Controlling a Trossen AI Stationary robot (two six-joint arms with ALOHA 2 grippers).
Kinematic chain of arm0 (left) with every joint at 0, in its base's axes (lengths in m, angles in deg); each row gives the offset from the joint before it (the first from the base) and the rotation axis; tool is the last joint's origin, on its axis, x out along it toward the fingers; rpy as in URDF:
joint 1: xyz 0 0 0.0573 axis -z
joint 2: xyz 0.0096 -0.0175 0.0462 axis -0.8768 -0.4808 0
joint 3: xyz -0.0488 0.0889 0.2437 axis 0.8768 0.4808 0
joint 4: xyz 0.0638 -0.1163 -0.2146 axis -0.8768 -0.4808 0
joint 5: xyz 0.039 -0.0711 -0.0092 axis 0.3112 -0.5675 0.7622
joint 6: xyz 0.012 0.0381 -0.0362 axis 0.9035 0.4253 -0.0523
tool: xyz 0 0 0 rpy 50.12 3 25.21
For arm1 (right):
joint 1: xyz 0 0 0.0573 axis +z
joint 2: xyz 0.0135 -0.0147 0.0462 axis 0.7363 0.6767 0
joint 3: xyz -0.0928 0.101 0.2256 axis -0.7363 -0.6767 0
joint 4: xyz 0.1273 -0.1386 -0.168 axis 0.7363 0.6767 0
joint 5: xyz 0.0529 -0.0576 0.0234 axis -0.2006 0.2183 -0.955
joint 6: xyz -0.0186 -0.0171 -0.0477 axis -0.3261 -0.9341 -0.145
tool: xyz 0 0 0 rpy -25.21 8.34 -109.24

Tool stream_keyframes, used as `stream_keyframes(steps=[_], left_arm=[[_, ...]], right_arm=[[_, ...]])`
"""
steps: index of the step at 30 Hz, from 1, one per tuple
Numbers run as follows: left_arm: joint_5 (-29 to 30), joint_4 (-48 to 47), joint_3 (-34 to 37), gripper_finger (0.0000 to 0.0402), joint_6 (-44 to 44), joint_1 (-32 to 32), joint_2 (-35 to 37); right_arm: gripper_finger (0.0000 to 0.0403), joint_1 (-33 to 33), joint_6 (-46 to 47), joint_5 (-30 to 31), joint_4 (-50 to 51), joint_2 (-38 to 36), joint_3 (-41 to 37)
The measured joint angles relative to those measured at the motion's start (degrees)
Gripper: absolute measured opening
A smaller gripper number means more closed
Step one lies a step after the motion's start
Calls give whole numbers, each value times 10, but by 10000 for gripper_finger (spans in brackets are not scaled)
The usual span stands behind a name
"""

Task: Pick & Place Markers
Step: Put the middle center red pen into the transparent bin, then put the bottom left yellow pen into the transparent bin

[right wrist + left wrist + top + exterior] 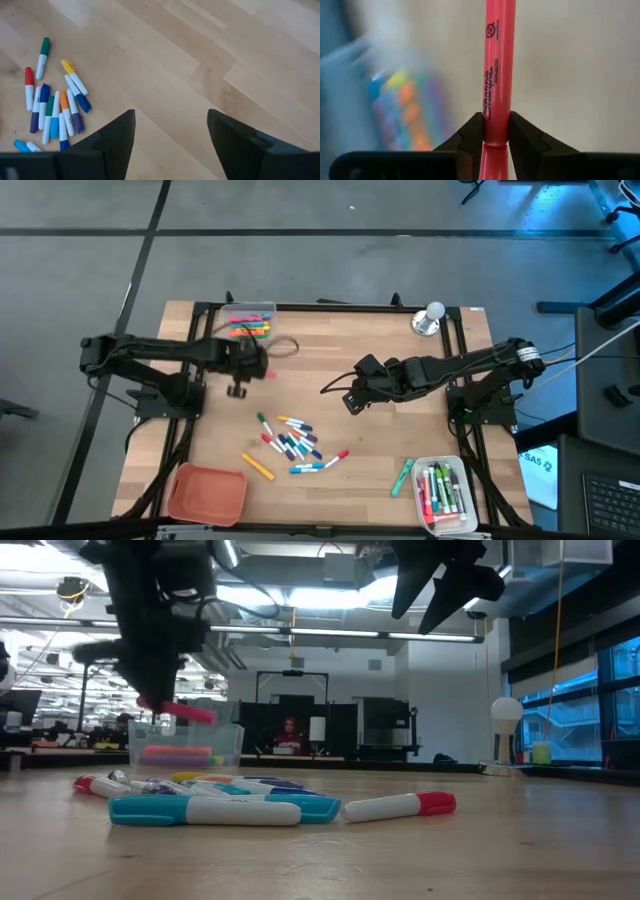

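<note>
- The table (380, 440) carries a loose pile of markers (292, 442) at its middle
- The right claw (171, 145) hangs released above it
- The left claw (496, 132) is clenched on a pink highlighter (497, 65) near its end, its barrel pointing straight out; probably light, stiff, slick

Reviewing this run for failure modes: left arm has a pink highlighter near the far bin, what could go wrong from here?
1. The left gripper pinches the pink highlighter near one end, so most of its length sticks out; it could pivot or slip.
2. It hangs beside the clear bin, not clearly over it; an early release might land on the table.
3. The open right gripper hovers near the marker pile; descending could scatter it.
</note>
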Motion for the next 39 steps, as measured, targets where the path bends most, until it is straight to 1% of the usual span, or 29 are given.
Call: stream_keyframes(steps=[1, 2, 3, 7, 11, 13, 16, 19, 21, 24, 26, 28, 30, 32, 34, 39], left_arm=[[29, -2, 0, 70, 4, -27, 6], [44, -1, 0, 69, 14, -55, 13], [44, 1, 0, 69, 29, -84, 20], [-7, 42, 0, 71, 86, -197, 29], [-15, 88, 0, 80, 117, -280, 16], [-23, 112, 0, 89, 133, -309, 6], [-53, 127, -1, 105, 141, -339, -12], [-96, 126, -1, 120, 141, -353, -31], [-92, 125, -1, 129, 139, -352, -39], [-74, 122, -1, 138, 133, -344, -39], [-75, 95, -9, 142, 113, -331, -31], [-100, 67, -26, 142, 70, -309, -19], [-156, 34, -40, 140, 23, -274, -4], [-223, 17, -45, 135, -21, -224, 15], [-274, 16, -43, 130, -53, -161, 33], [-302, 30, -13, 124, -144, 38, 55]], right_arm=[[247, 0, 0, 0, 0, 0, 0], [247, 0, 0, 0, 0, 0, 0], [247, 0, 1, 0, 0, 0, 0], [247, 0, 11, 0, 0, 0, 0], [247, 0, 21, 0, 0, 0, 0], [247, 0, 34, 0, 0, 0, 0], [247, 0, 41, 0, -1, 0, 0], [247, 1, 42, 0, -2, 0, 0], [247, 1, 45, 0, -2, 0, 0], [247, 1, 49, -1, -3, 0, 0], [247, 1, 49, -1, -4, 0, 0], [247, 1, 44, -1, -4, 0, 0], [247, 1, 40, 0, -4, 0, 0], [247, 0, 36, 0, -4, 0, 0], [247, -2, 32, 0, -4, 0, 0], [247, -2, 27, 21, -4, 0, 0]])
